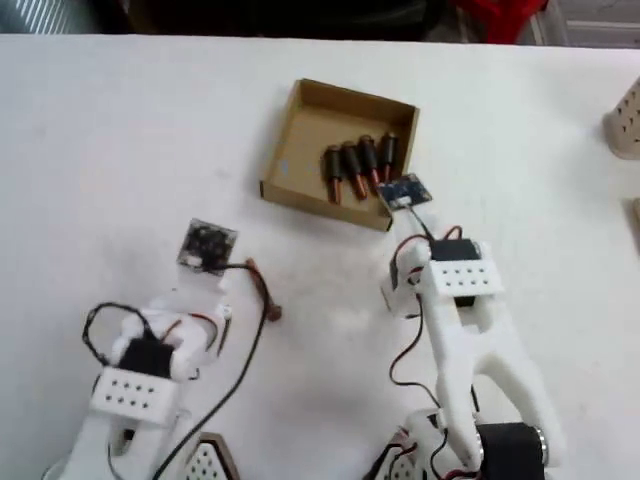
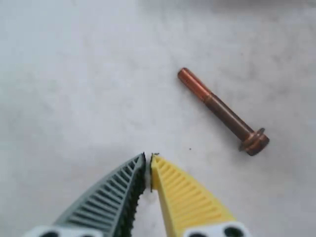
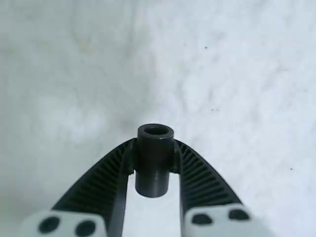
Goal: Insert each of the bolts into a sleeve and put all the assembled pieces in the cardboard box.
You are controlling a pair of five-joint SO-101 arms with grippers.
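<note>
We see the left arm at the near left of the table. Its gripper is pressed closed with nothing inside. The bolt lies flat on the table near it, between the two arms. The right arm reaches from the near right toward the box; its gripper clenches a black sleeve. The box sits far centre, with four assembled pieces lying side by side in it.

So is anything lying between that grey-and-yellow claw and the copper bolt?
Nothing visible does. Bare white table lies between the shut left gripper and the bolt, which lies flat and apart from it.
</note>
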